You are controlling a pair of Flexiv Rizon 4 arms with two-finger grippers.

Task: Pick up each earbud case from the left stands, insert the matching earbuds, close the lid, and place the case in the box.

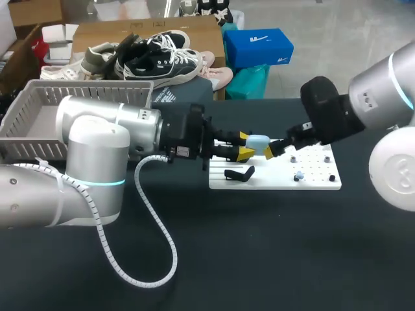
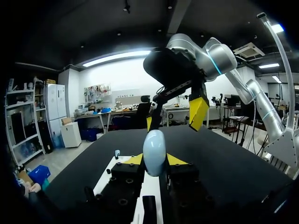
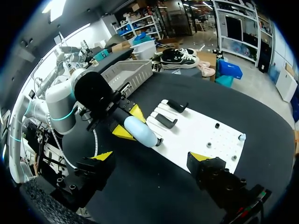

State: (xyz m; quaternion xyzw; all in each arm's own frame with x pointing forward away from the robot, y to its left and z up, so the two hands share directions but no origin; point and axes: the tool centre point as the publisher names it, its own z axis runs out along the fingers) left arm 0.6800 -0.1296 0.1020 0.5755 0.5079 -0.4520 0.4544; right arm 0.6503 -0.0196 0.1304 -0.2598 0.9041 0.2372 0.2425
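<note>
Tabletop (image 1: 259, 253), matte black, carries a white perforated board (image 1: 314, 180) beneath both pincers. Left pincer (image 1: 246, 145) pinches a pale blue oval earbud case (image 1: 258, 140); right pincer (image 3: 151, 156), spread wide, faces it closely.

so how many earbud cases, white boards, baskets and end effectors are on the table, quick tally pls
earbud case: 1
white board: 1
grey basket: 1
end effectors: 2 (left end effector, right end effector)
total: 5
</note>
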